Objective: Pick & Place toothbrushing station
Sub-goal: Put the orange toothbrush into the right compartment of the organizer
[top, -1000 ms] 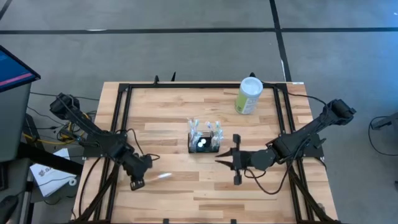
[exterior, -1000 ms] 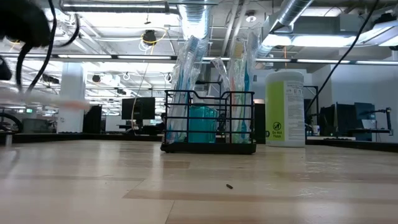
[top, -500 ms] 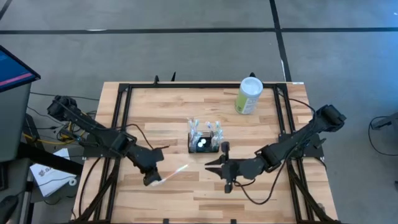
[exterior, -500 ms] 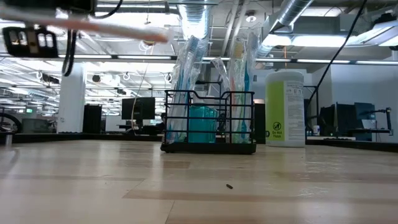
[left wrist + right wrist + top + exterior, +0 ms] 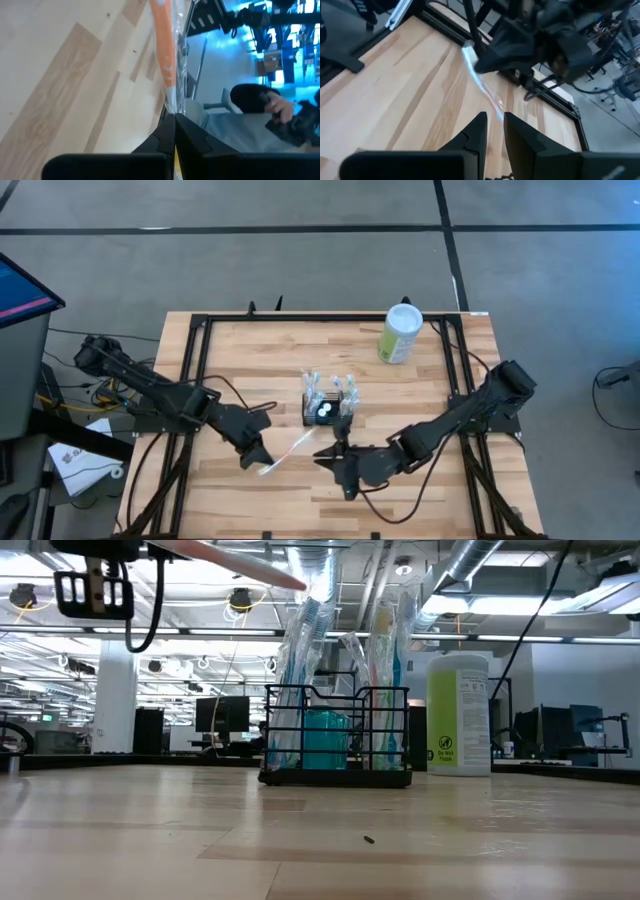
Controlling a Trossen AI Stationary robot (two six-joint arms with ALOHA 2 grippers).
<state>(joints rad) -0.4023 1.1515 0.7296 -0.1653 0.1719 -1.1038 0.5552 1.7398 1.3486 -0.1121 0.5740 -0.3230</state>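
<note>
Table [image 5: 400,390]: pale wood planks, black frame rails along the edges. Caddy [image 5: 328,410], black wire mesh, low walls, sits mid-table, packed with upright wrapped toothbrushes; seen against the room in the low view [image 5: 336,735]. Pale-green canister [image 5: 401,333], white lid, stands at the far right side.

Left gripper [image 5: 258,458] is near-left of the caddy, clear of it, fingers clamped on a wrapped orange toothbrush [image 5: 163,55] that angles toward the caddy. Left arm stretches in low from the left edge.

Right gripper [image 5: 335,462] hovers just near of the caddy, fingers narrowly parted, holding nothing. Right arm reaches long and low from the right.
</note>
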